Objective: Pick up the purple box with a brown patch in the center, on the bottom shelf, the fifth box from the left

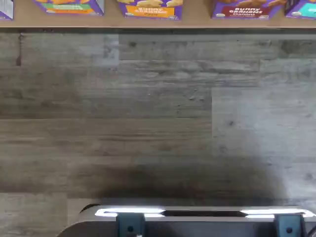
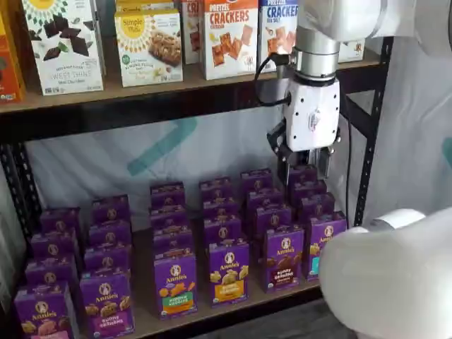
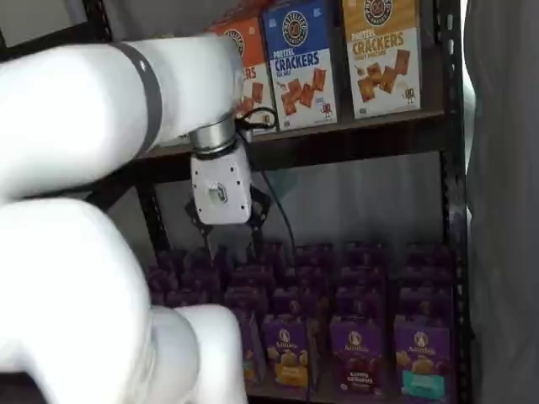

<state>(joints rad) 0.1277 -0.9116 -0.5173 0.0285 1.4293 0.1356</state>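
Observation:
The purple box with the dark brown band (image 2: 284,258) stands upright at the front of its row on the bottom shelf (image 2: 145,319), between a carton with a yellow-orange band (image 2: 228,272) and one with a teal band (image 2: 323,245). It shows in both shelf views (image 3: 358,355), and its lower face shows in the wrist view (image 1: 244,10) at the shelf's tan edge (image 1: 158,22). My gripper (image 2: 305,173) hangs above the floor in front of the shelf, above and in front of the purple box. Its black fingers (image 2: 285,167) stand apart, open and empty. It also shows in a shelf view (image 3: 227,236).
Several rows of purple cartons fill the bottom shelf. The upper shelf (image 2: 176,88) holds cracker and snack boxes. A black rack post (image 2: 367,141) stands to the right. My white arm (image 2: 388,282) fills the foreground. A grey plank floor (image 1: 148,123) and the dark mount (image 1: 197,222) show below.

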